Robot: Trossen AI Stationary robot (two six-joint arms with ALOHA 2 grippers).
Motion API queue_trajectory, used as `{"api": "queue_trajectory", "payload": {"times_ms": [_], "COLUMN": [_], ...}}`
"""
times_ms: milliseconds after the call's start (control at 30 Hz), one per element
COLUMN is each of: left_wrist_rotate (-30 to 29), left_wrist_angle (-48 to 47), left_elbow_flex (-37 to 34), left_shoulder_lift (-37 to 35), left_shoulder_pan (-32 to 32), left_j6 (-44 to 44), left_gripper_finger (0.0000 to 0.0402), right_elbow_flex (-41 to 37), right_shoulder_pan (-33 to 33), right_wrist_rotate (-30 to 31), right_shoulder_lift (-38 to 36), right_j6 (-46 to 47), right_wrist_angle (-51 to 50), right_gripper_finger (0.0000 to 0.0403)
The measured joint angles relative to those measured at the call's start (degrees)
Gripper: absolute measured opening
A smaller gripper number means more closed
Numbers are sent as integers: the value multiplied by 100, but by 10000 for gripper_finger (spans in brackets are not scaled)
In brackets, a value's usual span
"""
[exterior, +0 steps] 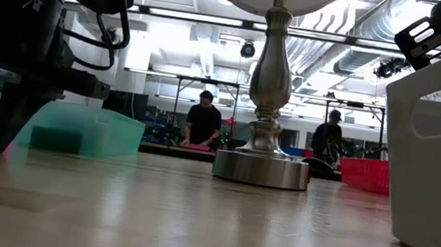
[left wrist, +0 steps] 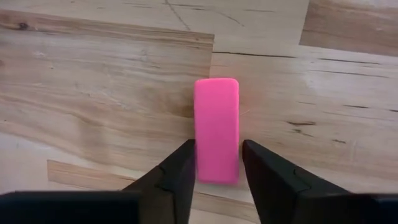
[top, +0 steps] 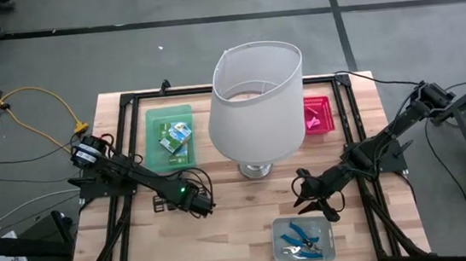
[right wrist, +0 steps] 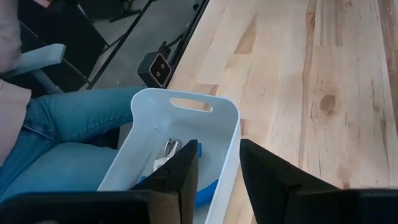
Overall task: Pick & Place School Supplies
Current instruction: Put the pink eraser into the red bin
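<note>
Wooden table [top: 240, 207] with a lamp [top: 256, 102] in the middle. Left claw [left wrist: 217, 163] sits low over a pink eraser [left wrist: 216, 127], fingers apart on either side, not squeezing it. Right claw [right wrist: 217, 163] hangs open over the clear bin [right wrist: 186, 143] holding blue pliers [right wrist: 202, 183].

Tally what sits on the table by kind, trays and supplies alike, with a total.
Trays: 3 (green tray, red tray, clear tray)
Printed boxes: 2, in the green tray
Blue-handled pliers: about 2, overlapping
Pink eraser: 1
Lamp: 1
Total: about 9
</note>
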Motion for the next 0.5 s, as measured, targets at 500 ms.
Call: {"api": "queue_trajectory", "payload": {"times_ms": [500], "left_wrist_rotate": [31], "left_wrist_angle": [3], "left_elbow_flex": [-7], "left_shoulder_lift": [4], "left_shoulder_pan": [0], "left_j6": [26], "left_gripper_finger": [84], "right_elbow_flex": [0], "right_shoulder_pan": [2], "right_wrist_rotate": [7], "right_shoulder_lift": [0], "right_j6": [0], "right_wrist_angle": [-2], "right_gripper_finger": [110]}}
